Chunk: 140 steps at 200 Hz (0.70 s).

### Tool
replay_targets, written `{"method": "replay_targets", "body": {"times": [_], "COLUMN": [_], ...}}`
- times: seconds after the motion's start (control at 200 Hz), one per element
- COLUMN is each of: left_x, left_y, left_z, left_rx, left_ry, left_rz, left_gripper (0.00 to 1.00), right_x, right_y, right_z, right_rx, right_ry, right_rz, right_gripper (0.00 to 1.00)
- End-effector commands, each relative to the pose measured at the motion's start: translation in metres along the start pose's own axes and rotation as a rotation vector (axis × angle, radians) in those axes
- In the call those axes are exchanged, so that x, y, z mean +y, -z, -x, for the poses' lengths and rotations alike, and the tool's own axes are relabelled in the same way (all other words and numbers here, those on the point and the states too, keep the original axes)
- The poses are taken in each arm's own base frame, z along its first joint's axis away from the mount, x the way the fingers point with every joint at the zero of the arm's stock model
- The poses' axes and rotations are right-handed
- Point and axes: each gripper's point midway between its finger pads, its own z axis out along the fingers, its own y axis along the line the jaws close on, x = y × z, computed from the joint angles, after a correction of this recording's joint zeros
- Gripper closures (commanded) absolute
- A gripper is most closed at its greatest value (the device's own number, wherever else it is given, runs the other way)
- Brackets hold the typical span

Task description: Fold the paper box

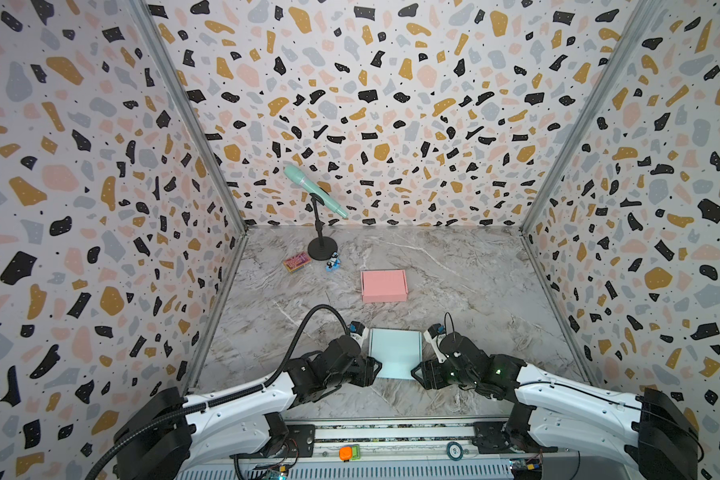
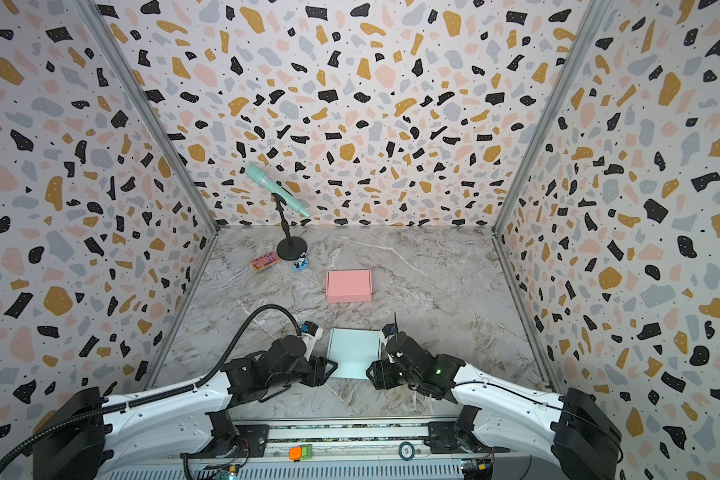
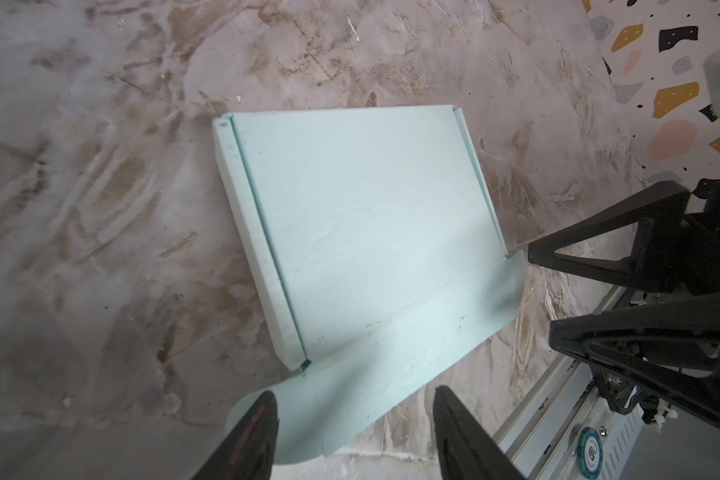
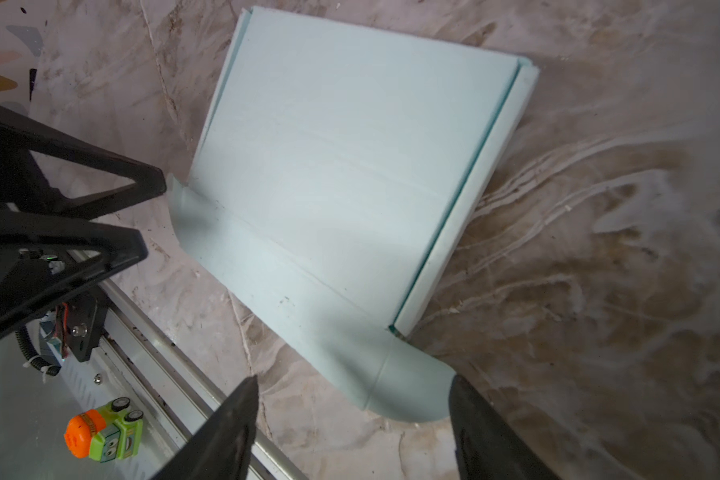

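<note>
I'm watching the marble table [image 1: 474, 291] carrying the pale blue paper box [image 1: 395, 353] near its front edge, with the box's front flap [image 3: 391, 365] lying unfolded. The left gripper [image 3: 354, 392] and right gripper [image 4: 352, 378] are flanking the flap's corners, both with jaws spread and gripping nothing.

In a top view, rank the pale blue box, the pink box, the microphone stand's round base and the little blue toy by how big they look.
1. pale blue box, slightly ahead, but it is nearer the camera, so that lead is unsure
2. pink box
3. round base
4. little blue toy, clearly smallest
</note>
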Motion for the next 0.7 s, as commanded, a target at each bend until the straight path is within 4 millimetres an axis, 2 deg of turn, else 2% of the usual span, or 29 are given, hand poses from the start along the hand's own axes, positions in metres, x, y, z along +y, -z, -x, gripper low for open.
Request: {"method": "replay_targets", "body": {"times": [0.0,0.185,0.521,0.696], "left_x": [-0.010,-0.009,0.000,-0.002], "left_y": [0.000,0.000,-0.007,-0.009], "left_z": [0.007,0.011,-0.004,-0.010], "left_rx": [-0.010,-0.043,-0.012,0.001], "left_ry": [-0.012,0.017,0.041,0.026], "left_rz": [-0.026,-0.029,-0.025,-0.040], "left_gripper": [0.40,0.40,0.40,0.40], "right_x": [0.009,0.011,0.008,0.006], "right_y": [0.002,-0.003,-0.010,-0.012], "right_z": [0.011,0.013,0.003,-0.002], "right_rx": [-0.012,-0.011,0.016,0.020], "right_ry": [0.005,-0.007,-0.016,-0.019], "right_rz": [0.004,0.010,0.011,0.007], "right_gripper": [0.27,0.27,0.29,0.29]}}
